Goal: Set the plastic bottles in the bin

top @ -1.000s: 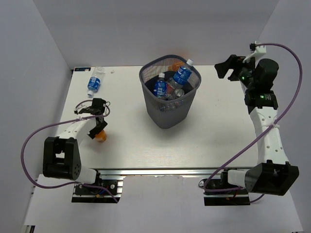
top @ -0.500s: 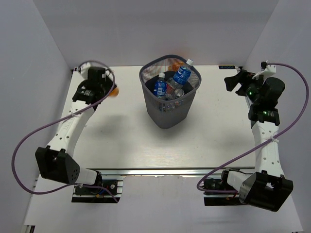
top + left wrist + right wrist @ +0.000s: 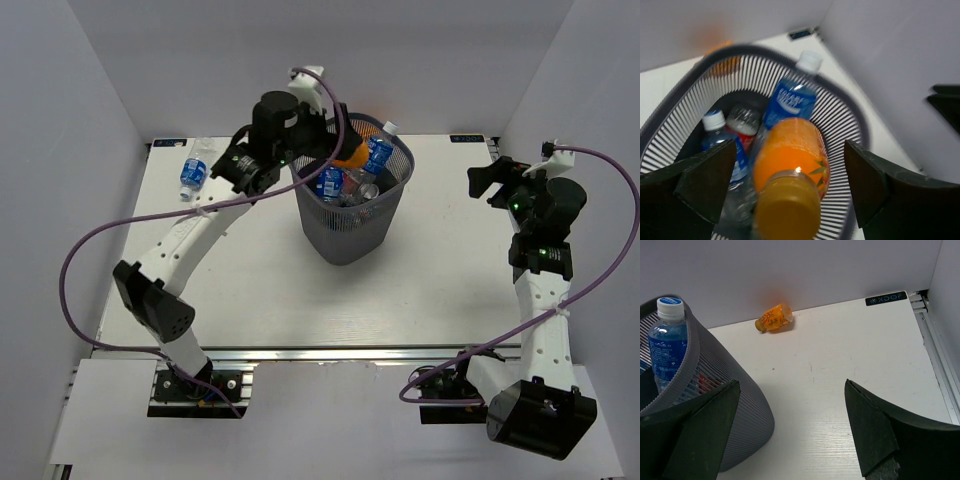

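Observation:
My left gripper (image 3: 322, 138) (image 3: 789, 150) hangs over the bin (image 3: 345, 238), a dark grey wire-mesh wastebasket, with its jaws wide open. A squat orange bottle (image 3: 790, 165) (image 3: 350, 155) sits cap-up between the fingers, touching neither, just above the bin's rim (image 3: 850, 112). Inside lie blue-labelled bottles (image 3: 790, 102) (image 3: 330, 183) and a red-labelled one (image 3: 742, 125). Another blue-labelled bottle (image 3: 192, 172) lies on the table at the back left. A second orange bottle (image 3: 774, 317) lies behind the bin by the back wall. My right gripper (image 3: 487, 182) (image 3: 792, 385) is open and empty over the table's right side.
White walls close in the table at the back and on both sides. A purple cable (image 3: 330, 100) loops above the left arm near the bin. The bin's wall (image 3: 715, 390) stands just left of my right gripper.
My left arm swung from the table's left side to above the bin, carrying the orange bottle. Its jaws then opened and let the bottle go. The right arm barely shifted.

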You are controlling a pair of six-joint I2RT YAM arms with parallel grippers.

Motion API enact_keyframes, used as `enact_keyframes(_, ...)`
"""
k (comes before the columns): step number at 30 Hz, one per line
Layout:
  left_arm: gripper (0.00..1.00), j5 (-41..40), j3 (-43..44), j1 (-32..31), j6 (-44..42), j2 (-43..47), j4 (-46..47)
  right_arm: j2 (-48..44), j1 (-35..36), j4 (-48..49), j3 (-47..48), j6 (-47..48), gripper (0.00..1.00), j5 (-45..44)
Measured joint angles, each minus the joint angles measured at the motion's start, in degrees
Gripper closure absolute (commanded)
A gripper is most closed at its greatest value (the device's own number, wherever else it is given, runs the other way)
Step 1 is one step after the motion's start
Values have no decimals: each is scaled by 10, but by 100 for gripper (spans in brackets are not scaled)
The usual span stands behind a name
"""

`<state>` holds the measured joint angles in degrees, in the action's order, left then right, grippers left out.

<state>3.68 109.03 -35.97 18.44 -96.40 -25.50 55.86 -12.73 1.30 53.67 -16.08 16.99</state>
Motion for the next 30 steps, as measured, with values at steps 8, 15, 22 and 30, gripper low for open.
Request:
enact_keyframes(8,2,-128,70,10,-46,-59,-71,4,0,2,0,0,11,-2)
enact_keyframes(15,2,-133,78,187,-70,-59,-18,23,0,1,0,-1,11,-21)
enact_keyframes(22,2,-101,40,327,-182,-129,16,49,0,-1,1,-3,11,-23)
enact_keyframes(30,2,-31,55,410,-252,-264,23,77,0,-16,7,-3,11,-23)
